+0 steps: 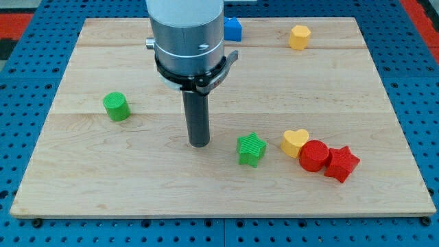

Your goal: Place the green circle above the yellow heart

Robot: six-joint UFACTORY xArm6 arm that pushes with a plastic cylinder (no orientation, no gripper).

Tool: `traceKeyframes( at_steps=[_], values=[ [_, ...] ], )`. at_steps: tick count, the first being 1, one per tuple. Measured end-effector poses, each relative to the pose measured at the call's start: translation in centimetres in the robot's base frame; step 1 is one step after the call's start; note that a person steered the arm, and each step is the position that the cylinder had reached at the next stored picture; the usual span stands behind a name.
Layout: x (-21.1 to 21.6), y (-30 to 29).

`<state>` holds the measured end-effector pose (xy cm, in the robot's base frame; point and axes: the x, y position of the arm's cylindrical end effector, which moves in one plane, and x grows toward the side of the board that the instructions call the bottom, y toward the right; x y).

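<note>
Green circle (116, 106) at the view's left, upright on the wooden board (82, 171), alone and well apart from every other block. Yellow heart (295, 143) far across toward the view's right, lower on the board, touching the red circle (313, 156) on its right side. Red star (341, 163) pressed against that red circle in turn, the three forming a slanted row. Green star (251, 149) near the heart's left, apart from it.

Partly hidden: blue block (234, 29) at the view's top, mostly behind the arm's grey housing (186, 41), shape not clear. Yellow block (299, 36) near the top right, in full sight, roughly hexagonal. Housing cut off by the top edge of the view.

Pale wooden board with visible grain and seams, lying on a blue perforated table (20, 89); a strip of red at both upper corners.

No jaws here: only a straight dark rod, holding nothing. My tip (199, 144) down at the board, between the green circle and the green star, nearer the star, touching no block.
</note>
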<state>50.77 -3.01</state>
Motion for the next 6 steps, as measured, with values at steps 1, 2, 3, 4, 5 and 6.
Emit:
traceKeyframes(
  at_steps=[1,2,3,4,5,6],
  values=[
    [0.1,6.1],
    [0.4,9.6],
    [0.4,9.6],
    [0.5,6.5],
    [-1.5,1.3],
    [-0.1,-7.9]
  ],
)
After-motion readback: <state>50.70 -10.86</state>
